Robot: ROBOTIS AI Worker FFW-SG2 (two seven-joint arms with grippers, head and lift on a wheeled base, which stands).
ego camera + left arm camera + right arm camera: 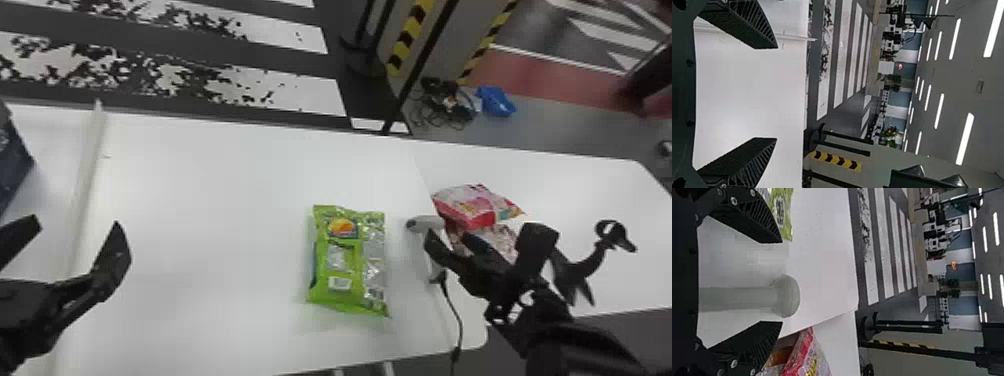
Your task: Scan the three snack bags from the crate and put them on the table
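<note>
The green snack bag point(348, 260) lies flat mid-table. To its right, a red and pink snack bag point(470, 207) rests partly over another bag point(502, 239). My right gripper point(451, 242) is beside the white scanner point(425, 223); in the right wrist view the scanner point(788, 296) stands between the spread fingers of my right gripper point(781, 282), with gaps on both sides. The green bag point(782, 211) and the red bag point(805, 356) flank it there. My left gripper point(76, 225) is above the table's left part; the left wrist view has my left gripper point(777, 93) open and holding nothing.
A dark blue box point(12, 155) is at the table's left edge, beside a raised white strip point(87, 150). The scanner's black cable point(454, 310) runs over the near edge of the white table point(210, 200). Black posts stand behind the table.
</note>
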